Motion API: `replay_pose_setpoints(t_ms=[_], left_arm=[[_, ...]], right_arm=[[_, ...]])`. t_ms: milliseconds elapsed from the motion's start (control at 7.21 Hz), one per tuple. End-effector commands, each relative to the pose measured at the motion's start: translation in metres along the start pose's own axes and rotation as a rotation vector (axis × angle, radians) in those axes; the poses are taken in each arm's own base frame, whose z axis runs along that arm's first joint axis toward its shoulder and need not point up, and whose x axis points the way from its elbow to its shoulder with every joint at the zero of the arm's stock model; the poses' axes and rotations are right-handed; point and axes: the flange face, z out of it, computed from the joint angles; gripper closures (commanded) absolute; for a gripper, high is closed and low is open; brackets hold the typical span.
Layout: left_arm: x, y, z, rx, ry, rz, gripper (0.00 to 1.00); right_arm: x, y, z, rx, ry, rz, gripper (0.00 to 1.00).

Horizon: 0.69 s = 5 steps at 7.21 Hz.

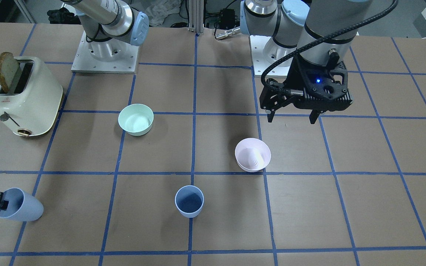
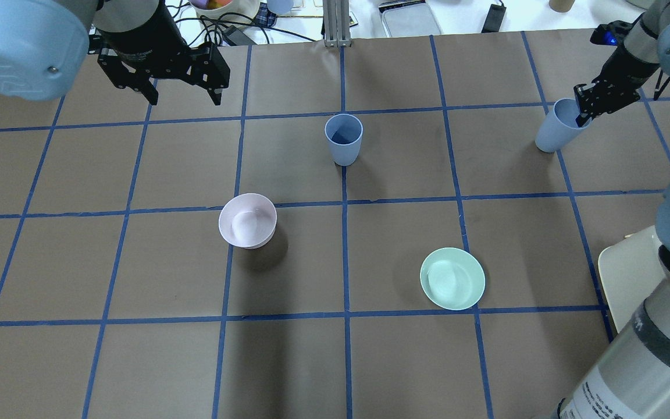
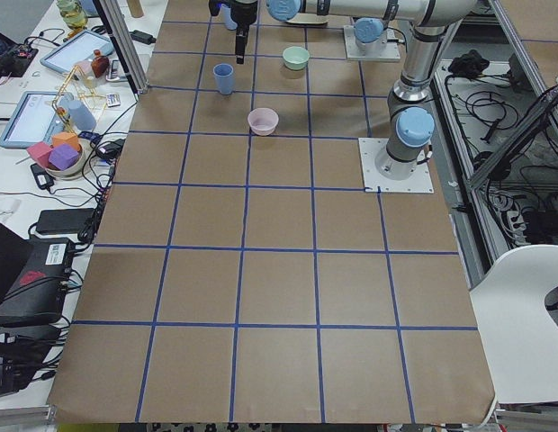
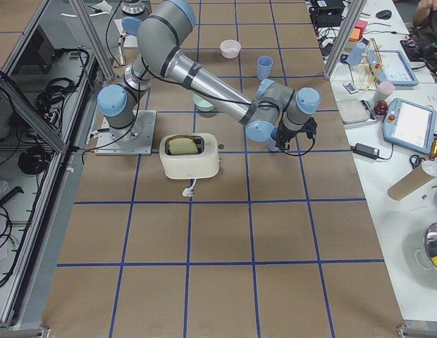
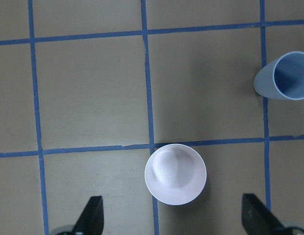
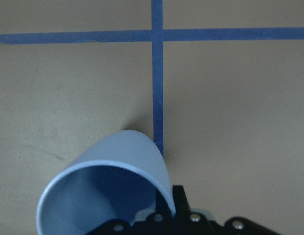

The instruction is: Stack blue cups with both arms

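Note:
One blue cup stands upright near the table's middle; it also shows in the front view and at the top right of the left wrist view. The second blue cup is tilted at the far right, also seen in the front view. My right gripper is shut on its rim, one finger inside the cup. I cannot tell whether its base touches the table. My left gripper is open and empty, hovering high over the table, its fingers either side of the pink bowl below.
A pale pink bowl sits left of centre and a mint-green bowl sits right of centre. A cream toaster with a bread slice stands by the right arm's base. Blue tape lines grid the brown table.

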Motion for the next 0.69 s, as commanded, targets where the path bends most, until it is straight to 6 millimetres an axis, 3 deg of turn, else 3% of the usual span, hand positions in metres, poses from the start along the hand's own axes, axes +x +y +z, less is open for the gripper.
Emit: replay_pose_setpoints(t_ms=[0, 139, 416, 554], left_arm=[[-0.001, 0.001, 0.000, -0.001, 0.002, -0.003, 0.00], [-0.003, 0.001, -0.001, 0.001, 0.001, -0.005, 0.00], [-0.002, 0.001, -0.003, 0.005, 0.003, -0.005, 0.00], [0.000, 0.002, -0.002, 0.001, 0.009, -0.006, 0.00]], right_arm=[[-0.020, 0.008, -0.039, 0.044, 0.023, -0.007, 1.00], [-0.073, 0.015, -0.075, 0.075, 0.046, -0.027, 1.00], [-0.199, 0.023, -0.099, 0.118, 0.060, 0.030, 1.00], [-0.262, 0.030, -0.100, 0.134, 0.057, 0.068, 1.00]])
